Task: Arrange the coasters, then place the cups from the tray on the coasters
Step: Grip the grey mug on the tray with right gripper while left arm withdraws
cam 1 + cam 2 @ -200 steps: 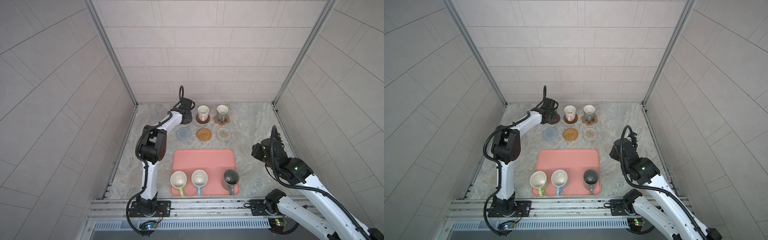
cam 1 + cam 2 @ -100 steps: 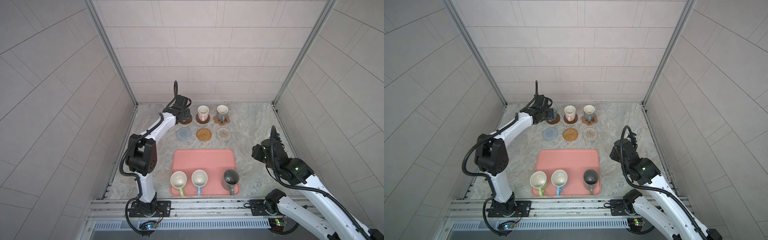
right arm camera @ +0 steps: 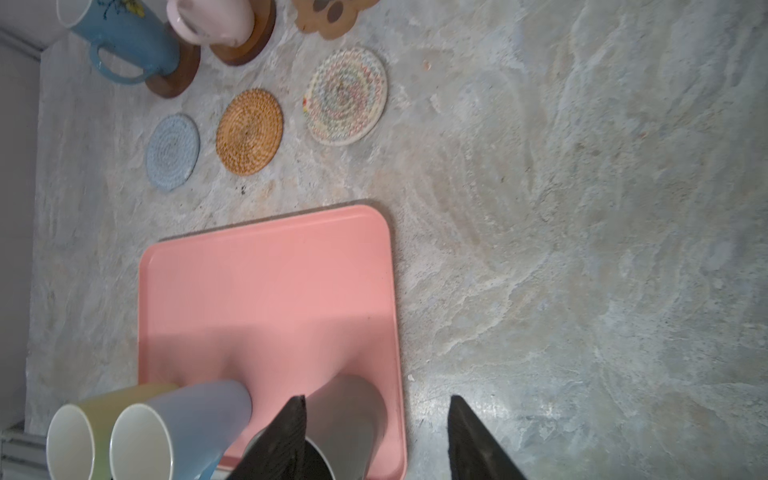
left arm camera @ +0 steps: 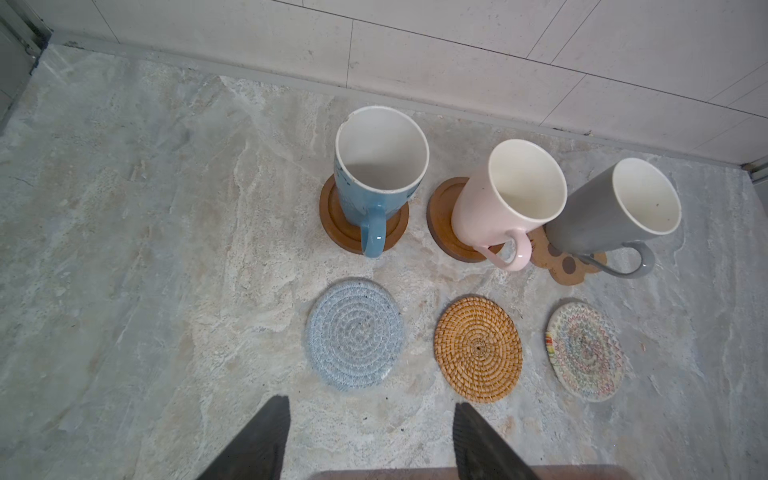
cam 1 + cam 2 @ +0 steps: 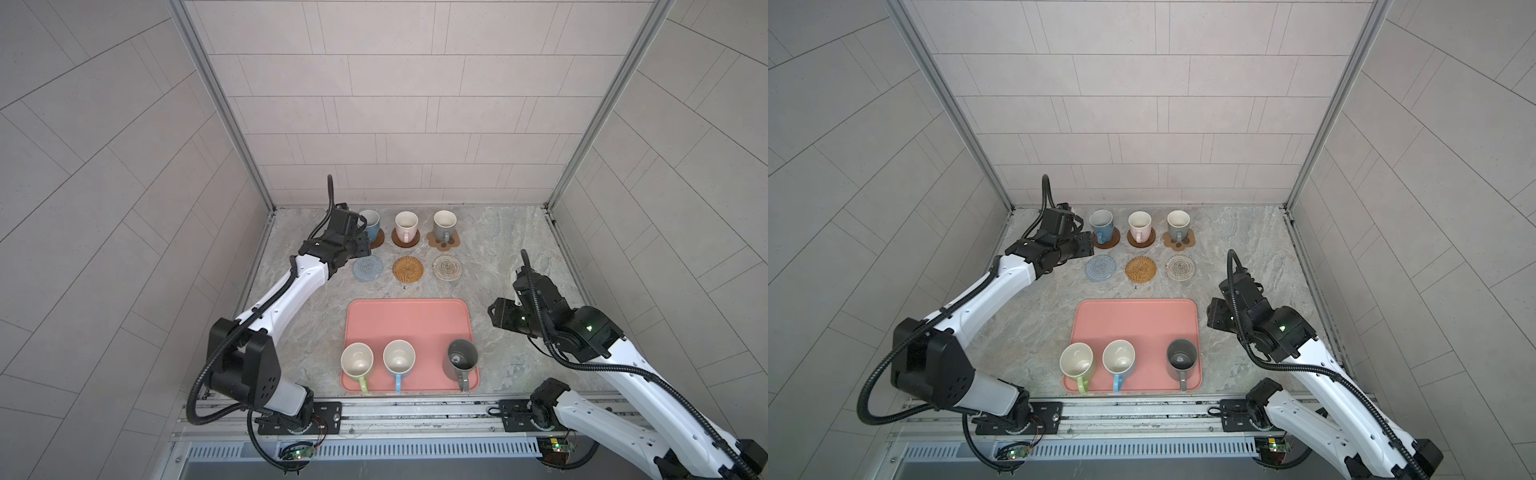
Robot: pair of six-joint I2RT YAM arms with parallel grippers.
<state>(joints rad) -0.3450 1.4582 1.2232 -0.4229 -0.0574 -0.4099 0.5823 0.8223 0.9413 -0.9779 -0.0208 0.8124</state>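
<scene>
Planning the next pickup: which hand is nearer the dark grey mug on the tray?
Right. The right hand hangs just off the right edge of the tray, near the dark grey mug; the left hand is far back beside the blue mug.

Left gripper (image 4: 370, 415): arm stretched forward, jaws apart, empty. Right gripper (image 3: 376, 401): arm bent, jaws likewise parted.

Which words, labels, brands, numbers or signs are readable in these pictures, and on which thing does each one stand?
No text can be read anywhere in these pictures.
blue mug: only a small painted motif near the rim, no letters.
paw-shaped coaster: only brown spots, no writing.
</scene>
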